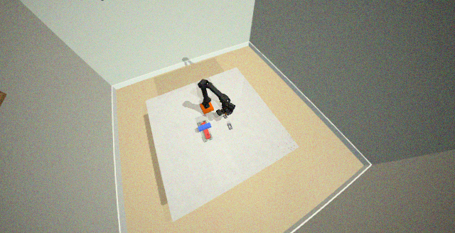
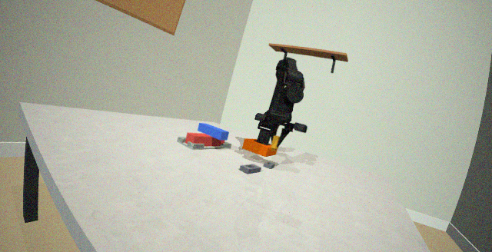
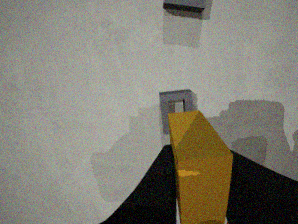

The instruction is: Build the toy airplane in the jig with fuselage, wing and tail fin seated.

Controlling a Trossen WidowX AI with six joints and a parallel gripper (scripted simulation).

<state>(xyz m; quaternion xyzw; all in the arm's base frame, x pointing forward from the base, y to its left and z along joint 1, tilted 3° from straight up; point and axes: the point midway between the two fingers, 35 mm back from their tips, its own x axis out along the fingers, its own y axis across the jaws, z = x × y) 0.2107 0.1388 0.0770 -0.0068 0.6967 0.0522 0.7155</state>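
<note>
The red fuselage (image 1: 207, 133) (image 2: 201, 139) lies in the grey cradle (image 1: 205, 139) (image 2: 197, 146). The blue wing (image 1: 204, 126) (image 2: 213, 130) sits across the top of it. My gripper (image 1: 224, 114) (image 2: 274, 142) (image 3: 188, 149) is shut on the yellow tail fin (image 2: 275, 139) (image 3: 200, 185). It holds the fin upright a little above the table, just over a small grey stand (image 3: 177, 102) (image 2: 269, 164). The gripper is to the right of the cradle, beside the arm's orange base (image 1: 206, 108) (image 2: 259, 147).
A second, larger grey stand (image 1: 229, 123) (image 2: 250, 168) lies on the white table (image 1: 213, 169) (image 2: 154, 198) just in front of the small one. A wooden shelf (image 2: 307, 51) hangs on the back wall behind the arm.
</note>
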